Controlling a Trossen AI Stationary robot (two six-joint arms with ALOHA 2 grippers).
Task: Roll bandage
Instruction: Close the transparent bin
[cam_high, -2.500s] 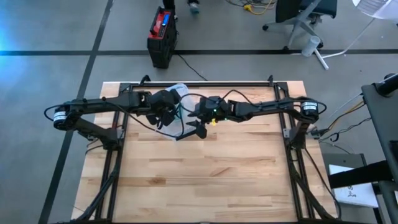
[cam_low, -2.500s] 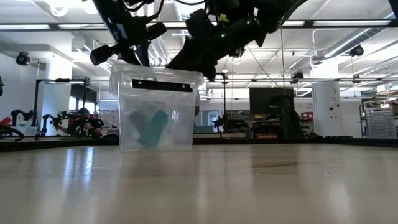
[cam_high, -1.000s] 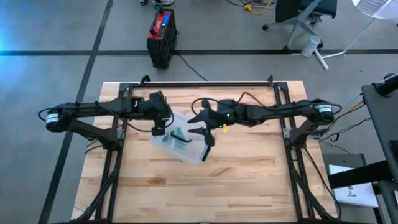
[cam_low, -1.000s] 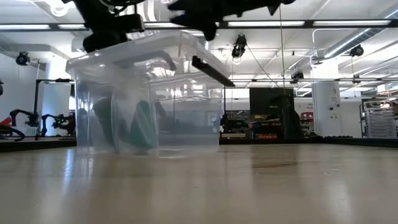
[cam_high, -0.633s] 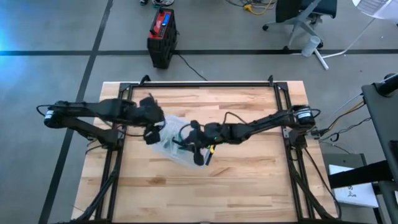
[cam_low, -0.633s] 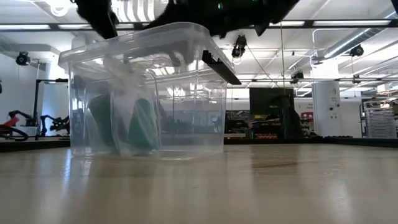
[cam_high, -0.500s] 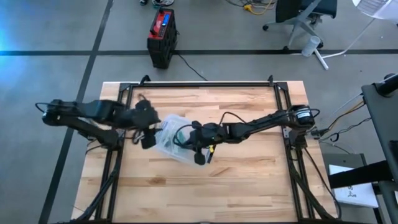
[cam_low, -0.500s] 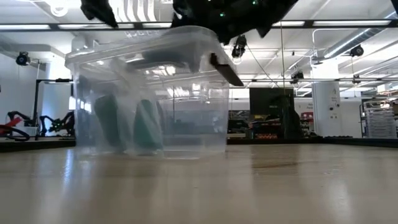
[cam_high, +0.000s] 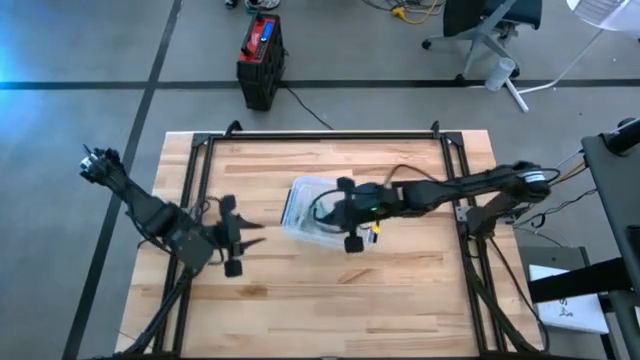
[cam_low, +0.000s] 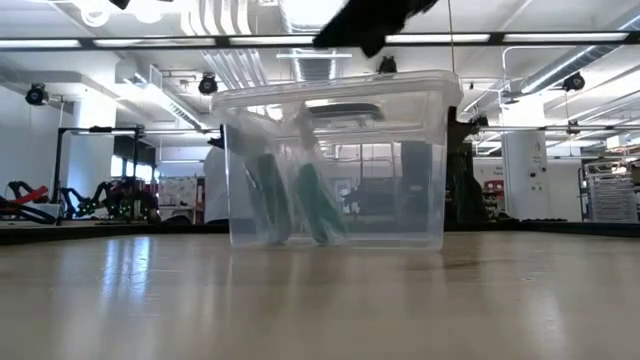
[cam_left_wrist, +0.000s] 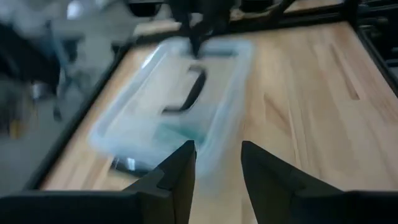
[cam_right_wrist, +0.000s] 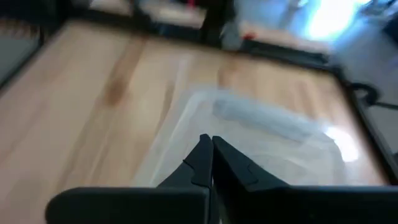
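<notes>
A clear plastic box (cam_high: 308, 208) with its lid on stands on its base on the wooden table, a little beyond the middle. Inside it, teal bandage rolls (cam_low: 318, 208) lean upright against each other. My right gripper (cam_high: 330, 214) is shut and stands over the box's right part; in the low view it shows above the lid (cam_low: 370, 22). My left gripper (cam_high: 252, 236) is open and holds nothing. It sits near the table's left edge, well apart from the box, and points at the box (cam_left_wrist: 177, 102). My right gripper has its shut fingertips (cam_right_wrist: 211, 148) slanting down over the box's lid (cam_right_wrist: 249, 134) from the table's right side. I cannot tell whether they touch the lid. The box stands level on the table.
Black frame rails (cam_high: 320, 135) run along the table's far edge and both sides. Bare wood (cam_high: 330, 300) stretches from the box to the near edge. A red and black case (cam_high: 260, 55) sits on the floor beyond the far edge.
The box has slid along the table toward the right and near edges and turned about, staying on its base. My right gripper has gone the same way above it. My left gripper has swung away from the box toward the table's left and near edges.
</notes>
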